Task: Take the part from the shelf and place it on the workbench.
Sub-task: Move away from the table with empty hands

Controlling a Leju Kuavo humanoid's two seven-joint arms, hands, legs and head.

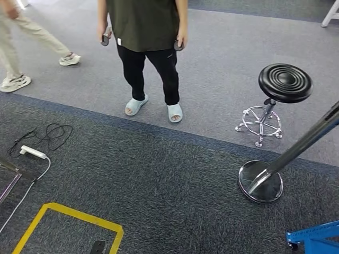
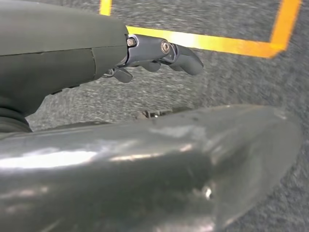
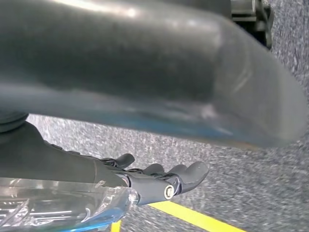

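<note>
Head view looks down on grey carpet floor (image 1: 168,185); no shelf or part seen in these views, so the part's place cannot be told. A person (image 1: 145,47) in dark top and black trousers stands ahead, a small dark object in each hand; another person's legs (image 1: 24,37) at far left. Black round stool (image 1: 284,83) to the right, near a chrome disc base (image 1: 260,181) with slanted pole. Yellow floor tape (image 1: 80,217) marks a box; white power strip (image 1: 33,152) with cables at left; blue frame (image 1: 315,238) at lower right corner. Left hand (image 2: 153,55) hangs over carpet, fingers loosely extended, holding nothing. Right hand (image 3: 156,179) likewise, fingers apart, empty, above carpet and tape
</note>
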